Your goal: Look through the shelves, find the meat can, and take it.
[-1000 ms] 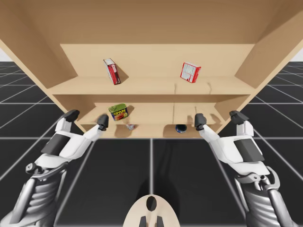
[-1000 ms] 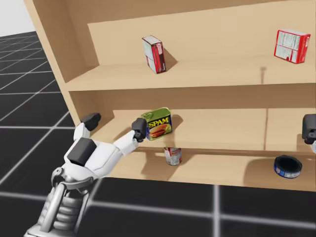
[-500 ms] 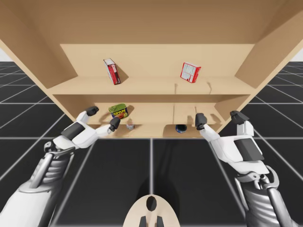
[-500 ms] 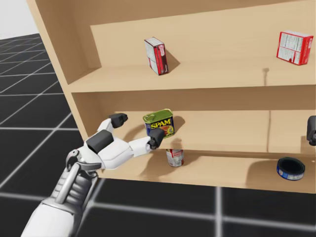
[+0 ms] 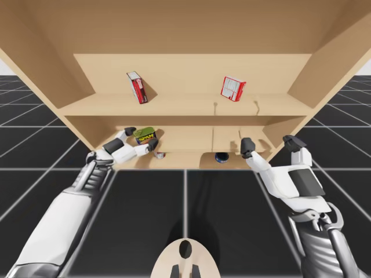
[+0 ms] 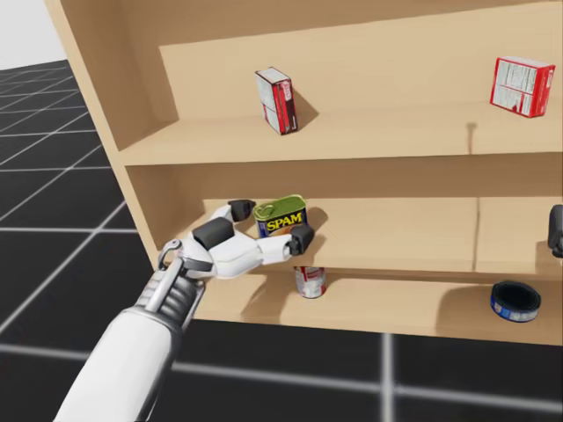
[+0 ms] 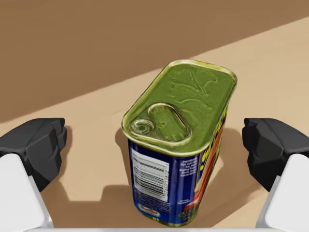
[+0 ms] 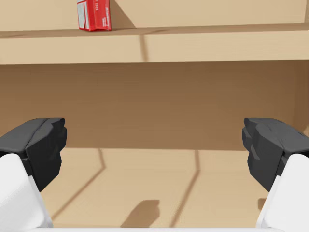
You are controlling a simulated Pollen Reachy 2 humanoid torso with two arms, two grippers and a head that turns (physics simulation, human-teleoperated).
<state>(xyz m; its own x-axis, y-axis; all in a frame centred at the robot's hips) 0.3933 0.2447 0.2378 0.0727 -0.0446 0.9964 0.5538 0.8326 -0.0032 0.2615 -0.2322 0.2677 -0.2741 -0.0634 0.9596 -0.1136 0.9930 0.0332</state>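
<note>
Our left gripper (image 7: 154, 150) reaches into the middle shelf (image 6: 396, 230) with its fingers spread wide. The meat can (image 7: 181, 145), green-lidded and blue-sided, stands upright on that shelf between the two fingers. A gap shows at either side, and neither pad touches it. Our right gripper (image 8: 154, 150), likewise spread, hovers well apart to the right, facing the shelf's back wall.
</note>
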